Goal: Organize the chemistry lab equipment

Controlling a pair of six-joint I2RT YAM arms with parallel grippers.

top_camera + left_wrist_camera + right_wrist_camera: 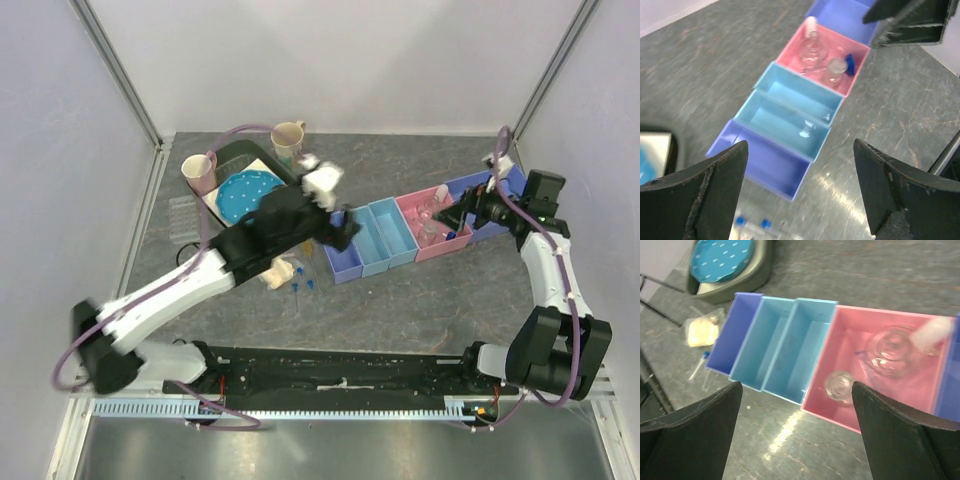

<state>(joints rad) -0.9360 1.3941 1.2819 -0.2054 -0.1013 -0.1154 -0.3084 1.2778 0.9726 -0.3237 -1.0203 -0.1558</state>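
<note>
Currently, five bins are sitting side by side in a slanted row through the middle of the top view. From lower left to upper right they are a purple bin, two light blue bins, a pink bin and a dark blue bin.

The left gripper is hanging at the purple end of the row. Its fingers are spread wide with nothing between them. The right gripper is hovering at the upper right, where the pink and dark blue bins meet. Its jaws are likewise standing apart and gripping nothing.

A larger glass flask and a smaller flask are lying inside the pink bin. The purple and light blue bins are showing bare floors.

Blue-capped vials are lying on the table just below the purple bin, and a pale packet is resting beside them. In the upper left of the top view, a dark tray is holding a blue plate, with a pink cup and a tan cup standing next to it.
</note>
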